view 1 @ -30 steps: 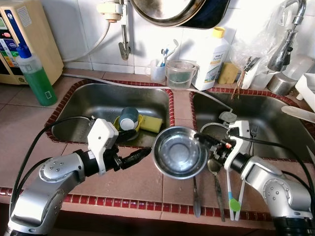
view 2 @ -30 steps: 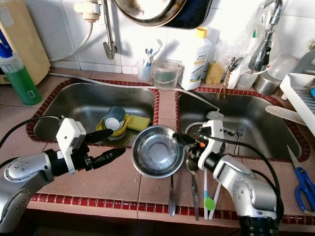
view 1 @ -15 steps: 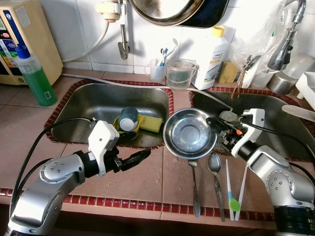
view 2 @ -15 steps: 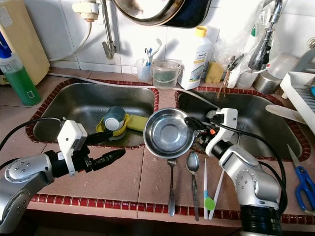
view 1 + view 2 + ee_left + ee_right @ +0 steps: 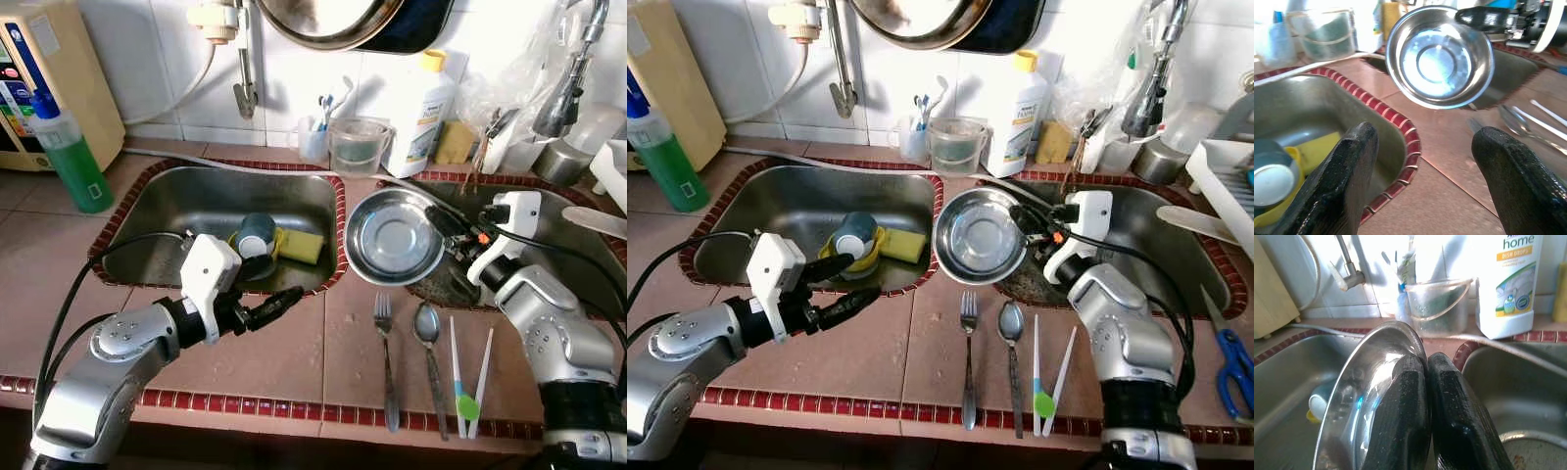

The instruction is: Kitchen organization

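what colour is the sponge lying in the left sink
Yellow. The sponge shows best in the left eye view, beside a blue cup.

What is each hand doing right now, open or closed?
Left hand: open, holding nothing.
Right hand: closed on the steel bowl's rim.

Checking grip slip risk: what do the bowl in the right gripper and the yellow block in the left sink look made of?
The bowl, pinched at its rim by the right gripper, looks like polished stainless steel: mirror-bright, reflecting light. The yellow block looks like soft foam sponge: matte and squared, though texture is too small to confirm.
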Tool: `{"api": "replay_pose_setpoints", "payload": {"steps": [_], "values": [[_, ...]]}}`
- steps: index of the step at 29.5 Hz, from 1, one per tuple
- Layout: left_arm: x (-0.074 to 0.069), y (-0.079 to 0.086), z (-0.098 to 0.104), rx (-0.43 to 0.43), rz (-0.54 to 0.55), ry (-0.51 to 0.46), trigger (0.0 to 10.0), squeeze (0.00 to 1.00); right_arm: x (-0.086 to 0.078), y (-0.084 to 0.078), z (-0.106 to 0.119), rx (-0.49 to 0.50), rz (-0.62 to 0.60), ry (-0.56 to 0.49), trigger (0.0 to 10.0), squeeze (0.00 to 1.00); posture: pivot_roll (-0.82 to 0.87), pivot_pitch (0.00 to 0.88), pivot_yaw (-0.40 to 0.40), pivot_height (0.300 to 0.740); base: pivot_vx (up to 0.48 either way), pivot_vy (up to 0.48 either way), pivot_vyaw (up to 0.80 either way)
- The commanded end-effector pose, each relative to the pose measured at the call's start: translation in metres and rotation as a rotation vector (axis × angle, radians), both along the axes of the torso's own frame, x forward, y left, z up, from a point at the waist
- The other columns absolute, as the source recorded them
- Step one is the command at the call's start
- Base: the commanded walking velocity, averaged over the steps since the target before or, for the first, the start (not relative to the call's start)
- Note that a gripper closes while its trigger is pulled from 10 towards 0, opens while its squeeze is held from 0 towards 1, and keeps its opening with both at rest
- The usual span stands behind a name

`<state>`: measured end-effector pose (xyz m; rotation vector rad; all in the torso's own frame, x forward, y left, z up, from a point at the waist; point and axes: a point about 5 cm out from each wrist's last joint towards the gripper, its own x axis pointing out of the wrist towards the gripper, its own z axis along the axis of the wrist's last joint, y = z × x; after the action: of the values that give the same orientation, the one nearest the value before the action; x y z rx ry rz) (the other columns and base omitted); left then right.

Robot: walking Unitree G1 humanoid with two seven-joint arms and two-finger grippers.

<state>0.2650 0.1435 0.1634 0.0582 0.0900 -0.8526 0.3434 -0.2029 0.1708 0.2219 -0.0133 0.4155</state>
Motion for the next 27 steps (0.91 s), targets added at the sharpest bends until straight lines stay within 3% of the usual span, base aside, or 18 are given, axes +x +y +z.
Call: {"api": "replay_pose_setpoints", "payload": {"steps": [1,15,27], "values": [[0.004,0.003,0.003,0.013,0.033,-0.011,10.0,0.0,0.005,-0.003,0.006,-0.04,-0.023,-0.035,10.0,0.0,-0.03,0.042,0.014,0.74,0.0,0.0,0.0],[0.008,0.0,0.001,-0.001,0.12,0.014,10.0,0.0,0.023,-0.007,-0.004,-0.195,-0.062,-0.055,10.0,0.0,-0.02,0.035,0.001,0.74,0.0,0.0,0.0],[0.005,-0.004,0.005,-0.024,0.097,0.022,10.0,0.0,0.035,-0.003,0.021,-0.13,-0.051,-0.18,10.0,0.0,-0.01,0.037,-0.001,0.74,0.0,0.0,0.0]]}}
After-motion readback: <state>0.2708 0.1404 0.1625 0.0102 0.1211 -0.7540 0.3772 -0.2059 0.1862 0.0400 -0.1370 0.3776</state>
